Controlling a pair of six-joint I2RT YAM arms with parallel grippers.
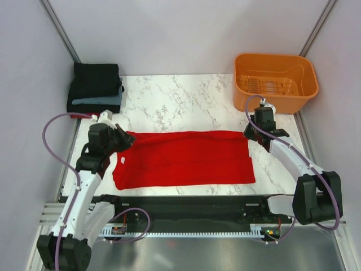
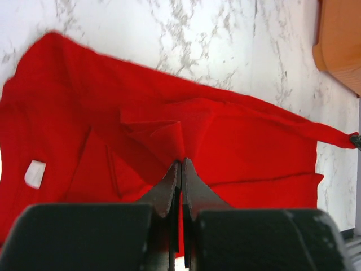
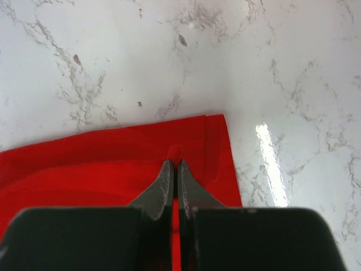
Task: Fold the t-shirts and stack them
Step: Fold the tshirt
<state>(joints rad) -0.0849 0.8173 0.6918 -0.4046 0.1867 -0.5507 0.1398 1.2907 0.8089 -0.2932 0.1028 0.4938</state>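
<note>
A bright red t-shirt (image 1: 186,159) lies spread as a wide band across the marble table (image 1: 180,101), with its white neck label (image 1: 122,160) at the left. My left gripper (image 1: 127,139) is shut on a pinched fold of its far left edge (image 2: 169,135). My right gripper (image 1: 249,135) is shut on the far right corner of the shirt (image 3: 192,141). The cloth between them is pulled taut. A stack of folded shirts, black (image 1: 96,79) with a slate-blue one (image 1: 104,100) between, sits at the far left corner.
An orange plastic basket (image 1: 274,82) stands at the far right corner, just behind my right gripper; its rim shows in the left wrist view (image 2: 338,39). Grey walls close in the table on three sides. A black rail (image 1: 186,206) runs along the near edge.
</note>
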